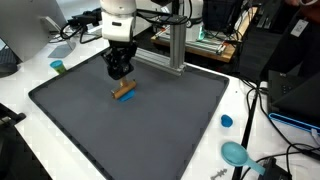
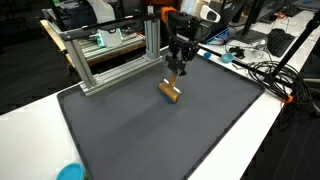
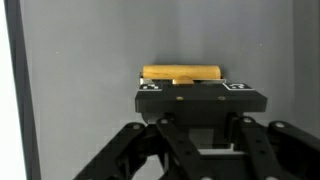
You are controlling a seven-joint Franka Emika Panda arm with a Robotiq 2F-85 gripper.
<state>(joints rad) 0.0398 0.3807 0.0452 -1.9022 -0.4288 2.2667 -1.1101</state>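
Just beneath the gripper (image 1: 120, 73) is a wooden roller with a handle, over a flat piece of blue dough on the dark grey mat (image 1: 150, 135). In both exterior views the gripper (image 2: 178, 68) hangs nearly straight above the roller (image 2: 170, 92), its tips close to the roller's top. The gripper is clamping the roller's handle, though the pictures are too small to show the grip clearly. In an exterior view a blue edge shows along the roller's lower side.

In the wrist view the roller (image 3: 182, 73) lies crosswise just past the black front of the gripper (image 3: 200, 100), roughly centred on it and partly hidden by it. Whether the jaws stand wide or narrow cannot be told from any view; the roller's handle is clamped between them.

Behind the gripper stands an aluminium frame (image 1: 175, 45), at the mat's far edge. Well away from the gripper, off the mat on the white table (image 1: 20, 135), sit a small lump of blue dough (image 1: 226, 121) and, further off, a teal scoop with a handle.
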